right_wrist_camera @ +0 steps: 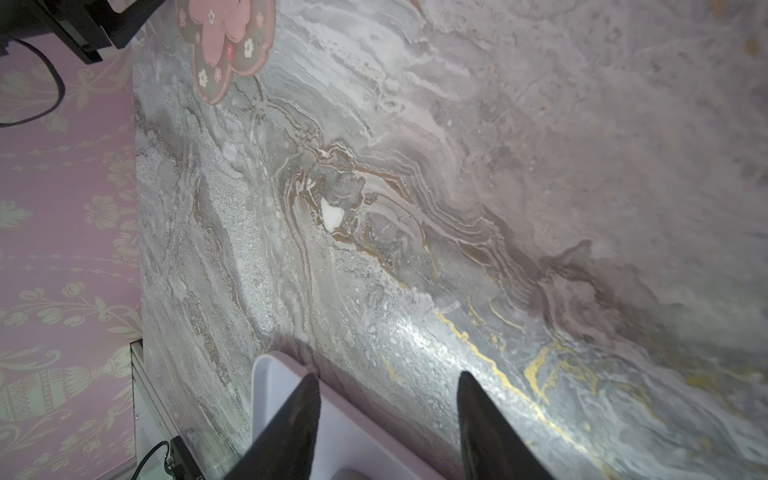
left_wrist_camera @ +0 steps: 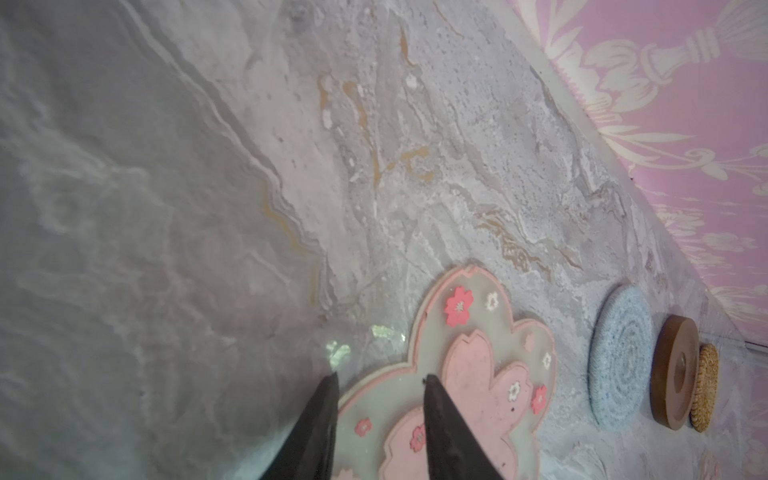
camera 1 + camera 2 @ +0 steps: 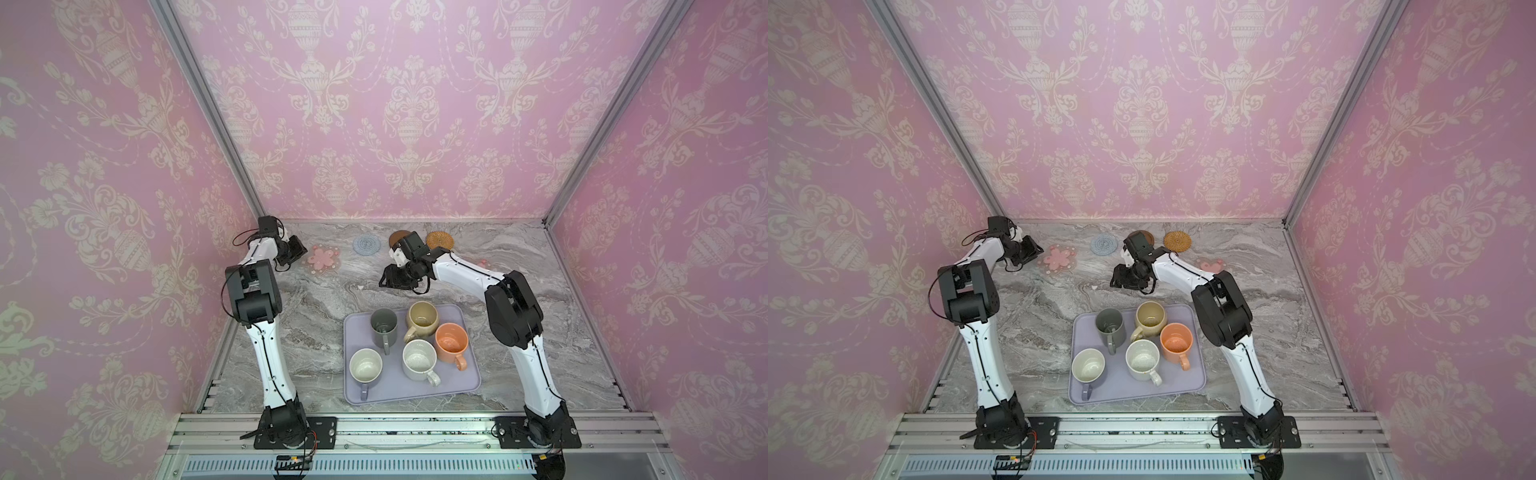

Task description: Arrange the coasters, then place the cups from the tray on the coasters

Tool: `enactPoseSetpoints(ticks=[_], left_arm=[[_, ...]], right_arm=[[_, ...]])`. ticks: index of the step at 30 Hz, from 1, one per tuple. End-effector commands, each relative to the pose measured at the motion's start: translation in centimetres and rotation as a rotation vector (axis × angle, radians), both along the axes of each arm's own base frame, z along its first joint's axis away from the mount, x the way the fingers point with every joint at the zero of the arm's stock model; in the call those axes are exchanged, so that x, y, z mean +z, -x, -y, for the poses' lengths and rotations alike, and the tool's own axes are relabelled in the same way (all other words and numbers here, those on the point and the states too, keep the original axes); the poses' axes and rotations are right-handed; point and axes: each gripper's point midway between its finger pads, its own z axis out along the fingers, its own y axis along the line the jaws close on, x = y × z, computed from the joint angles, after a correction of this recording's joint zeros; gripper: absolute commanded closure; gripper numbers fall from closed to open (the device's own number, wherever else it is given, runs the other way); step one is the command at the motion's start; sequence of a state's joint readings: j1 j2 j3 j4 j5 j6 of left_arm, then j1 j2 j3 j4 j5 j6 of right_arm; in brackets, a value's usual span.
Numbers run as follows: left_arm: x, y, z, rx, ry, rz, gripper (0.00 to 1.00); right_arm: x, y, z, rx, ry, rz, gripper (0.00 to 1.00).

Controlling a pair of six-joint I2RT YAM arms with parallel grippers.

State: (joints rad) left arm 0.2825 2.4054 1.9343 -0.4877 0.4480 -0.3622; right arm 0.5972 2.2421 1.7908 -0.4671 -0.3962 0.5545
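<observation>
Cups [image 3: 419,359] on tray [image 3: 457,386], left end effector [image 2: 379,376] — parted — at pink coaster [image 2: 486,365]

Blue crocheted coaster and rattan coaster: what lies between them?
Left wrist view: the dark brown disc coaster lies between the blue crocheted coaster and the rattan coaster. In both top views the right arm partly covers it.

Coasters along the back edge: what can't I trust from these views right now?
- Dark brown coaster: partly hidden behind the right arm's wrist in both top views; edge-on in the left wrist view.
- Right pink flower coaster: partly covered by the right forearm in both top views.
- Left gripper: fingertips straddle the rim of the left pink flower coaster; contact unclear.
- Tray: only a corner, cut off by the right wrist view's edge.
</observation>
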Motion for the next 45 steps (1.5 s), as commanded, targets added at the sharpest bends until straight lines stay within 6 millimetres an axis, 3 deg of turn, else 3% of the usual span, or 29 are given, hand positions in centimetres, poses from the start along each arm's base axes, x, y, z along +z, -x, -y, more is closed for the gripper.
enactPoseSetpoints(ticks=[1,11,16,21,27,31,39,45], left_arm=[[-4.5,3.6,2.9,-0.087,0.02,-0.171,0.62],[-5.2,2.0,2.8,-0.109,-0.01,-0.144,0.61],[-4.6,0.7,2.1,-0.092,-0.039,-0.121,0.61],[-4.8,0.0,3.1,-0.108,-0.001,-0.123,0.61],[-6.2,1.9,5.6,-0.18,0.008,-0.176,0.61],[-7.1,4.0,5.8,-0.171,-0.013,-0.222,0.61],[-5.8,5.3,6.8,-0.188,0.054,-0.253,0.61],[-6.2,5.9,7.2,-0.163,0.091,-0.282,0.61]], right_arm=[[2.6,0.0,0.0,-0.013,-0.034,0.037,0.46],[2.5,0.3,0.2,-0.011,-0.022,0.035,0.46],[2.5,0.1,0.0,-0.009,-0.025,0.032,0.46],[2.2,-0.2,-0.3,-0.008,-0.026,0.025,0.46],[2.1,-0.4,-0.4,-0.009,-0.028,0.024,0.46],[2.0,-0.4,-0.5,-0.008,-0.031,0.023,0.46],[1.8,0.0,-0.1,-0.011,-0.03,0.024,0.46],[1.5,-0.5,-0.6,-0.001,-0.037,0.035,0.46]])
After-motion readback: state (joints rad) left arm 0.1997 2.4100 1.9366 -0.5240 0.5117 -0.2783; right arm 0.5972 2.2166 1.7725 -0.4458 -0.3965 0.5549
